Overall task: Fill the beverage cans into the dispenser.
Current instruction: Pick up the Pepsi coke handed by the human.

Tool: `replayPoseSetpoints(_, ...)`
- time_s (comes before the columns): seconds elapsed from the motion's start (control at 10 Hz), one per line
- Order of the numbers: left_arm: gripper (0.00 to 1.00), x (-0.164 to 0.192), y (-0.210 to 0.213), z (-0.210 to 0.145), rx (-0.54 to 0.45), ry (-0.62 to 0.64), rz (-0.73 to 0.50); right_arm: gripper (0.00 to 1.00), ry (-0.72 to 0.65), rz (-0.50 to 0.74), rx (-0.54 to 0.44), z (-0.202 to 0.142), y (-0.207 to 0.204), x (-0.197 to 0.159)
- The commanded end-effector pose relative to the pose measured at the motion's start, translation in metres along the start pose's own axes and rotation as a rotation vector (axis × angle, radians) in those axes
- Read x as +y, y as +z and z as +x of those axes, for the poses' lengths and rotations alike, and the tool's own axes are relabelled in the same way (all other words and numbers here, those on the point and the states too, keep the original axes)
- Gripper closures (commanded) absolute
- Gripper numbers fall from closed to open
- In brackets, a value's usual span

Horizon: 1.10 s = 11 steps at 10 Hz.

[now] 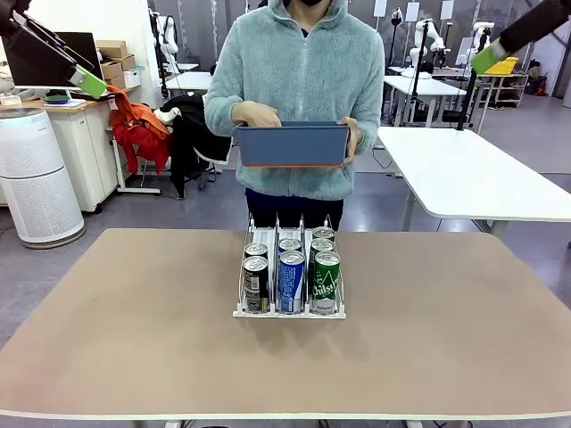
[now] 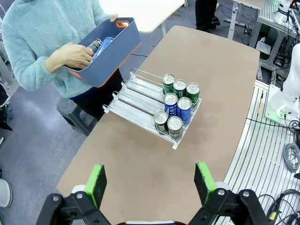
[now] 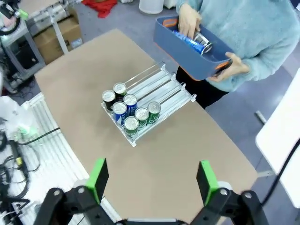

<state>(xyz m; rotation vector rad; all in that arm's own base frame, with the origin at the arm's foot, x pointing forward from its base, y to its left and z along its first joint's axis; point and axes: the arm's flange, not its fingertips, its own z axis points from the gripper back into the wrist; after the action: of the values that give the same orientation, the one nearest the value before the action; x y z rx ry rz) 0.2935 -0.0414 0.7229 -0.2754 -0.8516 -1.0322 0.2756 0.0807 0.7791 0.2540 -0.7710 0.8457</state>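
The dispenser (image 1: 289, 313) stands mid-table with several beverage cans (image 1: 292, 279) at its near end: black on the left, blue in the middle, green on the right. In the left wrist view the cans (image 2: 177, 105) crowd one end of the dispenser (image 2: 136, 91), whose far lanes are bare. Across the table a person holds a blue tub (image 1: 293, 144) with more cans inside, one hand (image 2: 75, 55) on a can. My left gripper (image 2: 151, 183) and right gripper (image 3: 152, 180) both hang open high above the table, holding nothing. In the front view they sit at the top corners (image 1: 87, 80) (image 1: 487, 58).
Bare brown tabletop (image 1: 134, 339) surrounds the dispenser on all sides but the far one. In the right wrist view the tub (image 3: 187, 51) hangs past the table's far edge, above the dispenser's (image 3: 161, 86) bare end. A white table (image 1: 473, 178) stands behind on the right.
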Motion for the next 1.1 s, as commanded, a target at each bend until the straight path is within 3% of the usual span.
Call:
replayPoseSetpoints(0.0, 0.00, 0.000, 0.000, -0.001, 0.001, 0.000, -0.003, 0.00, -0.028, 0.052, 0.046, 0.018, 0.009, -0.022)
replayPoseSetpoints(0.3, 0.00, 0.000, 0.000, -0.001, 0.001, 0.000, -0.003, 0.00, -0.037, 0.107, 0.093, 0.032, 0.022, -0.046)
replayPoseSetpoints(0.5, 0.00, 0.000, 0.000, -0.001, 0.001, 0.000, -0.003, 0.00, -0.052, 0.102, 0.092, 0.030, 0.006, -0.057)
replayPoseSetpoints(1.0, 0.00, 0.000, 0.000, -0.001, 0.001, 0.000, -0.003, 0.00, -0.048, 0.075, 0.088, 0.027, 0.015, -0.045)
